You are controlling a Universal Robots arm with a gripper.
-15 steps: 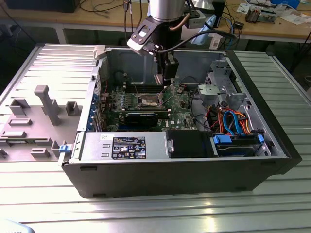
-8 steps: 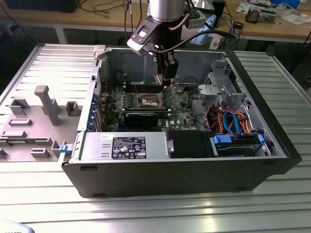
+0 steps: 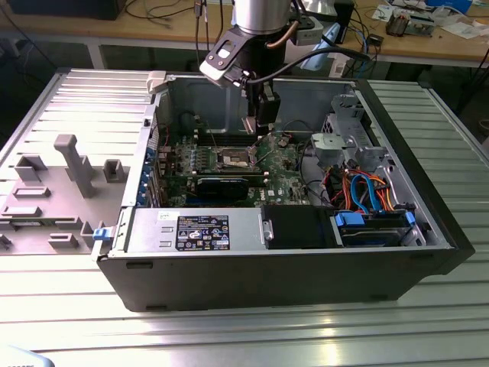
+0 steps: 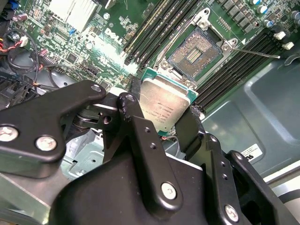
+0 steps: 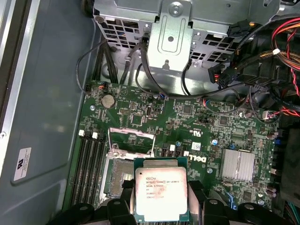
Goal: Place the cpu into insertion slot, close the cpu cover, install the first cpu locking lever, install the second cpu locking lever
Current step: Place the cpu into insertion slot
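Note:
My gripper (image 3: 262, 115) hangs inside the open computer case, shut on the cpu (image 5: 161, 190), a flat square chip with a silver-grey top and green edge. In both wrist views the black fingers (image 4: 136, 126) clamp two opposite sides of the cpu (image 4: 166, 103). The insertion slot (image 5: 116, 176) lies on the green board just beside and below the held chip, and its dark centre (image 4: 199, 51) is uncovered. The cpu cover (image 5: 131, 140) stands raised at one edge of the slot. A thin locking lever (image 4: 255, 51) sticks out from the slot (image 3: 234, 158).
Long black memory slots (image 4: 157, 26) flank the socket. A black graphics card (image 3: 223, 185), a ribbed heatsink (image 5: 238, 165), the drive cage (image 3: 344, 134) and coloured cables (image 3: 367, 191) crowd the case. A grey fixture tray (image 3: 53, 183) lies at the exterior view's left.

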